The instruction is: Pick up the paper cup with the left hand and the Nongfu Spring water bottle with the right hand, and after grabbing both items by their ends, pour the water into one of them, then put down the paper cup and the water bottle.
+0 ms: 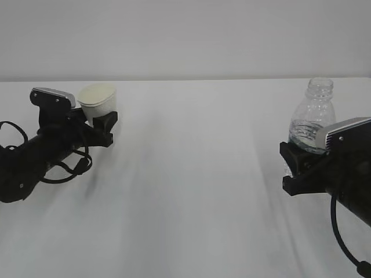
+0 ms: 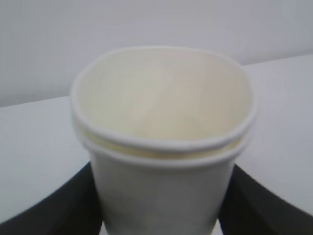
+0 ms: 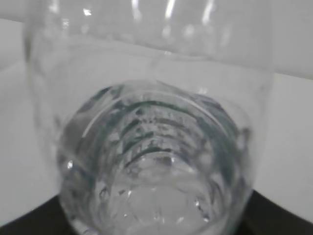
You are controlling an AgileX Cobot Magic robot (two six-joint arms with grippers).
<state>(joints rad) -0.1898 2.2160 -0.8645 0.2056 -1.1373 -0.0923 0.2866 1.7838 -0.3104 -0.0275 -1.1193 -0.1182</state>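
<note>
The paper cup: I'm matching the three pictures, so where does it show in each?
Exterior view: paper cup at far left, between the left gripper's jaws.
Left wrist view: cup fills the centre, mouth facing the camera.
Right wrist view: not in it.
Shared landmark: the white table.

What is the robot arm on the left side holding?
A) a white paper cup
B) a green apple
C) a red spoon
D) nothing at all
A: the left gripper is closed around a white paper cup, and the left wrist view shows the cup sitting between the dark fingers.
</note>
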